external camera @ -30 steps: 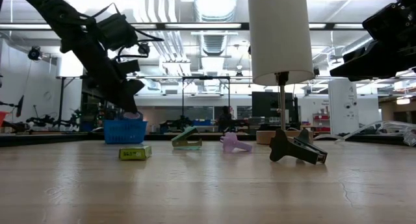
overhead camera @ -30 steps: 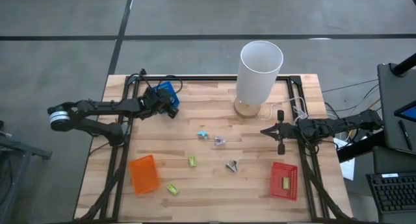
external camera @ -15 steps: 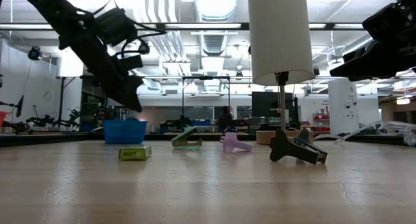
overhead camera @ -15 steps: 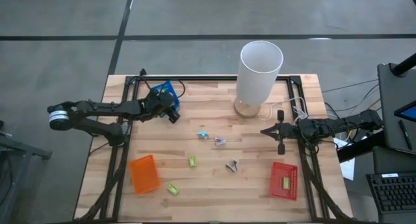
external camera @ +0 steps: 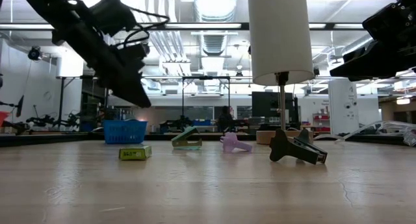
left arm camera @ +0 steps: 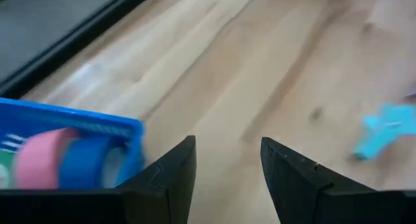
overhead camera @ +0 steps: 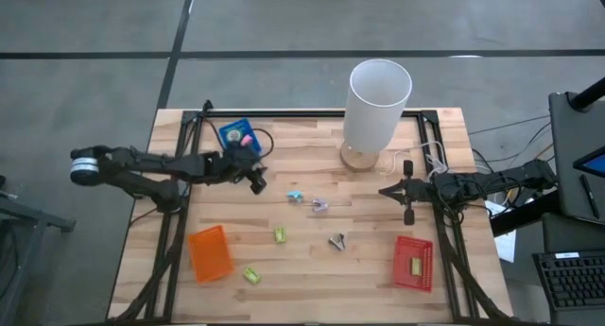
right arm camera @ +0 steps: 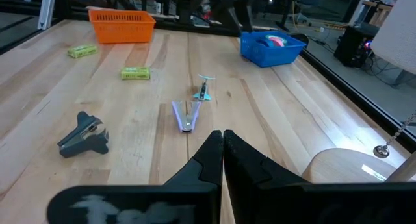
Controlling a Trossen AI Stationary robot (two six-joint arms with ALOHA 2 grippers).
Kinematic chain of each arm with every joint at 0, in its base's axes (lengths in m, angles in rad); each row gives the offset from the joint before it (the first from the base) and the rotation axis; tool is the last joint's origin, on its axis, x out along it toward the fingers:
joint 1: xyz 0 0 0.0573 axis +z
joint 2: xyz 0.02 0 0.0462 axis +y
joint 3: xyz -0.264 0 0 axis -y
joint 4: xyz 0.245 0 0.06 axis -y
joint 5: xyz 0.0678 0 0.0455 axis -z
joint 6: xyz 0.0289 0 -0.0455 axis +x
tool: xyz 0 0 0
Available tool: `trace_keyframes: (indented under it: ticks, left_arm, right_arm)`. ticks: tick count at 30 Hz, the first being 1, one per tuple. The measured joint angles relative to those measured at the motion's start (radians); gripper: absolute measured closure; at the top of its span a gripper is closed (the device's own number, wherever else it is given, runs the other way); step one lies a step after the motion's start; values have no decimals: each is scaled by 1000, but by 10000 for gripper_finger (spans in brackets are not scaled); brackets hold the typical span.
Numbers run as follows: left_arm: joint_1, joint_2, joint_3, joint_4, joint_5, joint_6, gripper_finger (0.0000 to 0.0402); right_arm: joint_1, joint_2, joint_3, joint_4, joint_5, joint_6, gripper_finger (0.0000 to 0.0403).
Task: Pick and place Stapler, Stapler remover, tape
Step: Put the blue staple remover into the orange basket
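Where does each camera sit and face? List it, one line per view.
High: overhead, facing straight down; shows left gripper, right gripper.
Low: table height, level across; arms enter from above.
Left wrist: past its open fingers at the blue basket.
Right wrist: past its shut fingers across the table.
Shared: both wrist views show that basket.

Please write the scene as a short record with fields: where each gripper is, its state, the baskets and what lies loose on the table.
left gripper: open, empty, above bare wood just beside the blue basket
right gripper: fingers shut, holding nothing, waiting at the table's right side near the lamp
blue basket contents: tape rolls, pink and blue visible
orange basket: near left, nothing seen inside
red basket: near right, one yellow-green block inside
loose on table: cyan stapler, lilac stapler, dark remover, two yellow-green blocks
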Motion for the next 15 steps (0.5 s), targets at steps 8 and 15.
trace_keyframes:
  ticks: [8,15]
  left_arm:
    - [-132,1,1,129,39,59,227]
    - [-197,11,0,218,70,70,227]
  right_arm:
    - [0,0,0,0,0,0,394]
    - [0,0,0,0,0,0,394]
